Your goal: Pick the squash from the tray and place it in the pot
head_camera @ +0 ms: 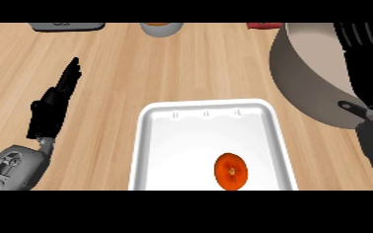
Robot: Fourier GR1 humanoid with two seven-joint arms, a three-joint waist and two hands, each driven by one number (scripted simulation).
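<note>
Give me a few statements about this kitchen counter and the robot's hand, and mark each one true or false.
1. The squash lies in the white tray. True.
2. The left hand is curled round the squash. False: it is open, fingers straight, over bare counter left of the tray.
3. The pot stands right of the tray. True.
4. The squash is already in the pot. False: it is in the tray.

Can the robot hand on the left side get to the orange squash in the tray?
Probably yes. The left robot hand rests open on the counter beside the white tray, and nothing lies between it and the squash. It would only need to lift over the tray's low rim.
</note>
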